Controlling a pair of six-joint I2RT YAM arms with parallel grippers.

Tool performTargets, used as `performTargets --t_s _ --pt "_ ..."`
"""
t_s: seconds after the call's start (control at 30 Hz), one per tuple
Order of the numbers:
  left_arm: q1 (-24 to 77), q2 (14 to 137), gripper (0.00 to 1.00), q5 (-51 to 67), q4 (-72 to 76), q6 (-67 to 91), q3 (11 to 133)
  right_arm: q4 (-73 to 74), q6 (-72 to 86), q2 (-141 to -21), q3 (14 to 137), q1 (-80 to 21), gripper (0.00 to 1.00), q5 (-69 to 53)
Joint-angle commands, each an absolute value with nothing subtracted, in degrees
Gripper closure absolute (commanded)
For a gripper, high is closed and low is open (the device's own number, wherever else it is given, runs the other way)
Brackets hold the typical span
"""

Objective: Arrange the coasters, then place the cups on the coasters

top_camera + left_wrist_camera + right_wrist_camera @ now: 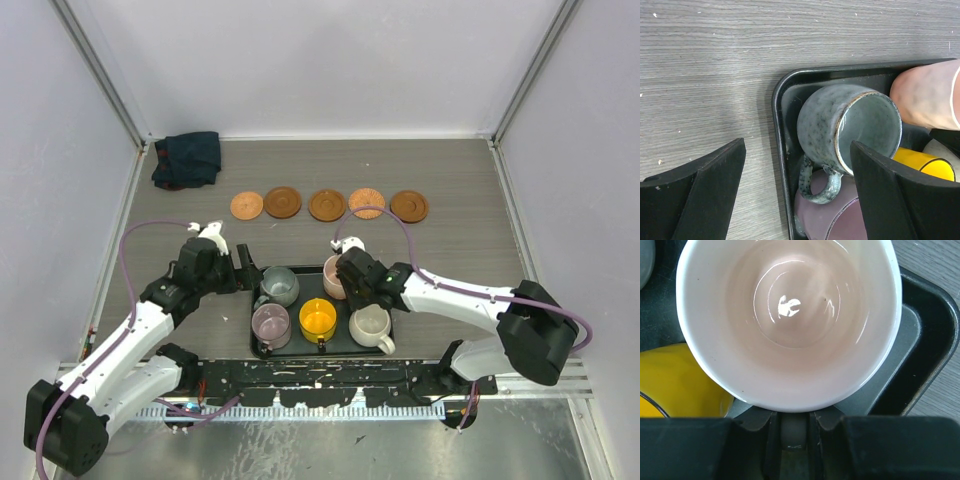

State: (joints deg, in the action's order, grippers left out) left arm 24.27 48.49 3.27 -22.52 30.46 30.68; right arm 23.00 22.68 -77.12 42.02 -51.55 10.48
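Observation:
Five brown coasters lie in a row at the back of the table. The black tray holds the grey-green cup, mauve cup, yellow cup, cream cup and pink cup. My left gripper is open at the tray's left edge. In the left wrist view its jaws straddle the tray's left rim and part of the grey-green cup, whose handle points toward the mauve cup. My right gripper is shut on the handle of the pink cup, over the tray.
A dark blue cloth lies crumpled in the back left corner. White walls close in the table on three sides. The yellow cup sits close beside the pink cup.

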Motion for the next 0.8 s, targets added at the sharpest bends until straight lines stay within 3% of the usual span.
performTargets --t_s 0.0,0.77 --pt "24.48 47.23 0.14 3.64 -19.6 30.61 30.97 19.14 22.88 -76.3 40.78 -51.02 0.99 16.53" --pt "24.56 46.51 0.13 2.59 -20.04 30.0 31.63 15.1 19.34 -67.11 44.3 -51.06 0.99 30.36"
